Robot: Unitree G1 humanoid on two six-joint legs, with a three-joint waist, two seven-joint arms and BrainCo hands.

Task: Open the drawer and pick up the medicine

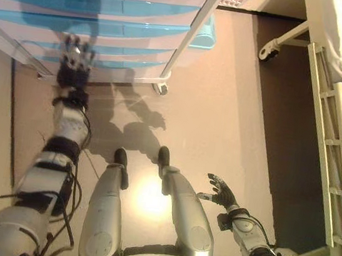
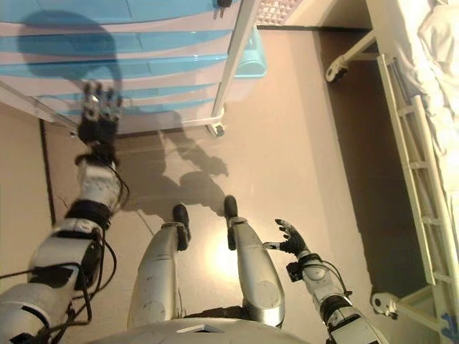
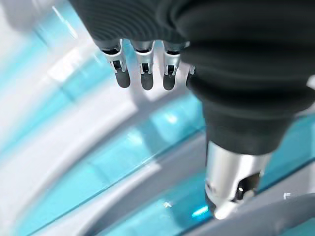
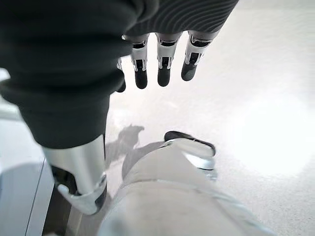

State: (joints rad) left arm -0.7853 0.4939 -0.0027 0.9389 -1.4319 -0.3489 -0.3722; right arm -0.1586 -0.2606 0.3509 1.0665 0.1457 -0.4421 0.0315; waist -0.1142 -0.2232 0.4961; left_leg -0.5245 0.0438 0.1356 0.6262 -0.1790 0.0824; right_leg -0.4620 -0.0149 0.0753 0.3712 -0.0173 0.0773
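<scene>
A white drawer unit [image 1: 92, 4] with several translucent blue drawer fronts stands at the far left, all drawers shut. My left hand [image 1: 74, 65] is stretched out to it, its relaxed fingers at the lower drawers [image 3: 147, 147], holding nothing. My right hand [image 1: 220, 192] hangs low at my right side, fingers relaxed and empty. No medicine shows in any view.
A white metal frame leg with a caster [image 1: 161, 89] runs down in front of the drawer unit's right side. A bed with a white rail [image 1: 327, 142] and bedding stands along the right. A second caster [image 1: 268, 52] is at the far right.
</scene>
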